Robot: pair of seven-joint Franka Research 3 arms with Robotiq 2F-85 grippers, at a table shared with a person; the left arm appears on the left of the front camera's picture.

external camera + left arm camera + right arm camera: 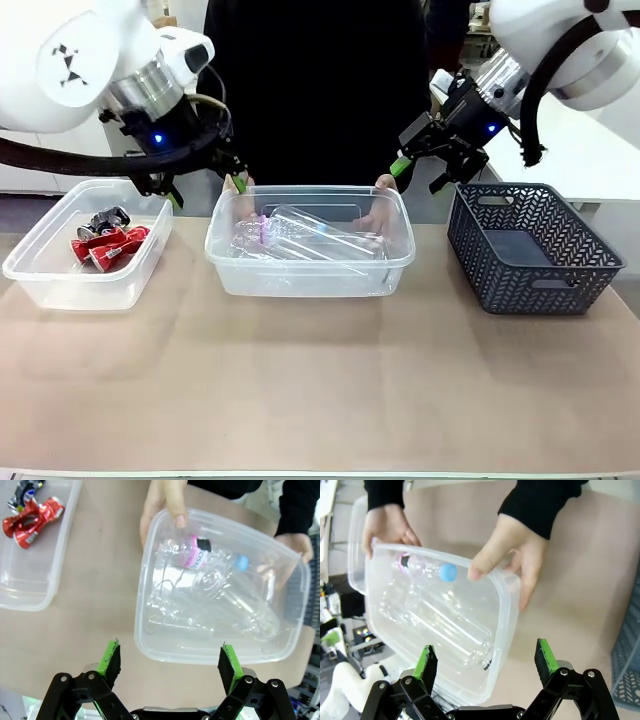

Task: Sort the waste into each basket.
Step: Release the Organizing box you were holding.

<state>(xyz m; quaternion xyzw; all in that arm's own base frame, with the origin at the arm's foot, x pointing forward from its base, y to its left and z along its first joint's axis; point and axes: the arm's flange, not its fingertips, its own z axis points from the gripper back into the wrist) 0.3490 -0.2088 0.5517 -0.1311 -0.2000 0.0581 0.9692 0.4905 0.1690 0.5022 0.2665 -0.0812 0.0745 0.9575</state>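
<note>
- Clear plastic bottles (310, 232) lie together in the middle tub (310, 275), one with a pink label (192, 556) and a blue cap (448, 572).
- Red crushed cans (108, 246) and the dark can (105, 219) sit in the left tub (60, 280) on the tabletop (320, 390), well apart from the bottles.
- My left tool (170, 662) hangs over the near rim of the middle tub, fingers wide apart, carrying nothing.
- My right tool (487, 662) hangs by the same tub's end, fingers also apart and bare.
- A person's hands (512, 555) grip the middle tub's far rim.
- No loose waste lies on the tabletop that I can see, so I judge the sorting finished or nearly so.
- Beside it, the dark lattice basket (535, 250) appears to hold nothing.
</note>
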